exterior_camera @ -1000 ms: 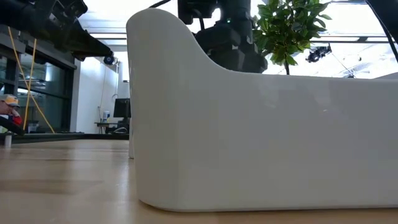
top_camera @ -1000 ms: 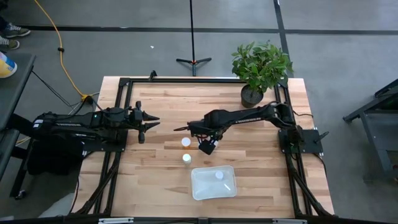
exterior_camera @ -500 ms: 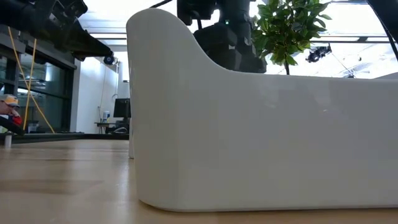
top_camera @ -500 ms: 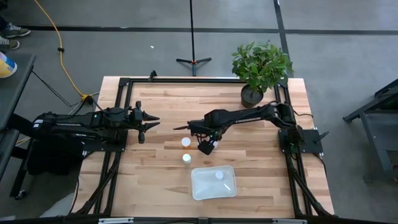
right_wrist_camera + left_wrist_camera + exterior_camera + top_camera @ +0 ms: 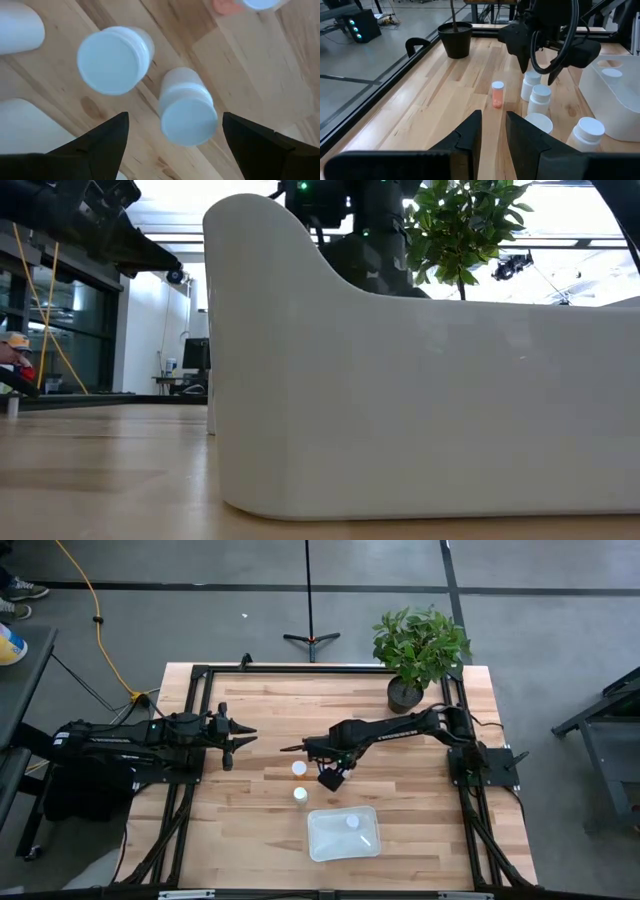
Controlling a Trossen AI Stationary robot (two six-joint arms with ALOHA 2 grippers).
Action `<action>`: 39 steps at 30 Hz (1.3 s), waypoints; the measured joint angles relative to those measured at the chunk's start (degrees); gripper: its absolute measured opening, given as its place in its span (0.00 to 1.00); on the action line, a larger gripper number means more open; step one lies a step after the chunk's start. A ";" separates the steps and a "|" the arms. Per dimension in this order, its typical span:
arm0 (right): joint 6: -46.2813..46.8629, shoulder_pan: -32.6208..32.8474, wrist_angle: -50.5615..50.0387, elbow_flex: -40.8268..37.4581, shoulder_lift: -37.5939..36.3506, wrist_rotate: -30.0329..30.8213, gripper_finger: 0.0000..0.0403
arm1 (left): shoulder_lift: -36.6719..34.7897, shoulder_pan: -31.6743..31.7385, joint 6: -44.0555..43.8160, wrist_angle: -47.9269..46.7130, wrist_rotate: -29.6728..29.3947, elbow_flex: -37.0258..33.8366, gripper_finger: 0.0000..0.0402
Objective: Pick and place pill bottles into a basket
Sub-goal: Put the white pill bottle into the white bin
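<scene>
Several small white-capped bottles stand upright on the wooden table, left of the translucent white tray (image 5: pixel 344 834). Two show in the high view (image 5: pixel 298 768) (image 5: pixel 299 794). One more lies inside the tray (image 5: pixel 352 822). An orange-tinged bottle (image 5: pixel 497 94) stands farther back. My right gripper (image 5: pixel 328 780) is open and points down above two bottles (image 5: pixel 187 107) (image 5: pixel 115 60); one of them shows between its fingers (image 5: pixel 107 140), untouched. My left gripper (image 5: pixel 243 737) is open and empty, hovering at the table's left.
A black pot with a green plant (image 5: pixel 405 692) stands at the far right corner. In the low view the tray's wall (image 5: pixel 400 400) fills most of the picture. Bare wood lies at the table's left and near side.
My right gripper has edged a little toward the table's left and come down slightly over the bottles, staying open. The bottles and the tray have not moved.
</scene>
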 joint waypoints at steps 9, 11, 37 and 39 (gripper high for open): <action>-0.48 0.00 -0.30 0.00 0.00 -0.04 0.65 | 0.00 0.00 0.00 0.00 0.00 0.00 0.31; -0.82 0.00 -0.32 0.00 0.00 -0.23 0.61 | 0.02 0.00 0.00 0.00 0.00 0.00 0.31; -1.02 0.12 -0.67 0.09 -0.08 -0.53 0.34 | 0.00 0.02 0.00 0.00 0.00 0.00 0.31; -0.89 0.38 -0.91 0.15 -0.13 -0.37 0.34 | 0.00 0.01 0.00 -0.01 0.00 0.00 0.31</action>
